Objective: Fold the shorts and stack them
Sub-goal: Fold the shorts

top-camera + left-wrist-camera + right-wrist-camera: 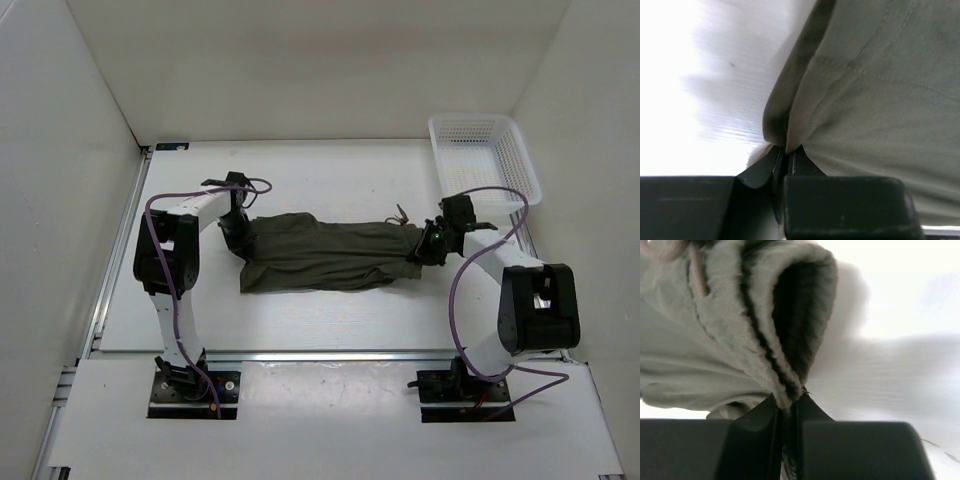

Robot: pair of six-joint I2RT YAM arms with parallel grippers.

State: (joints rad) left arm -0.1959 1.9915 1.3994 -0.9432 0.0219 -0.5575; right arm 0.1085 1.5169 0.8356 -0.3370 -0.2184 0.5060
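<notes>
From above, the shorts lie across the middle of the white table, pulled into a long dark green band that runs from left to right. The left claw is at the left end of the band and the right claw is at the right end, so the cloth is stretched between the two arms. The near edge of the cloth is uneven and wider on the left side. A thin cord sticks out from the far right corner of the shorts, just beside the right claw. A white basket stands in the far right corner of the table, well apart from the shorts. In the left wrist view, the left claw is closed narrow, and its two dark fingers pinch a folded edge of the shorts between them. The cloth goes up and to the right from the grip, with a seam line visible on it, and the bright table shows on the left. In the right wrist view, the right claw is also closed narrow on the shorts. It holds a ribbed, gathered edge, which rises from the fingers and curls into an open loop above them. A pale cord is seen at the top left corner, and the table fills the right side.
</notes>
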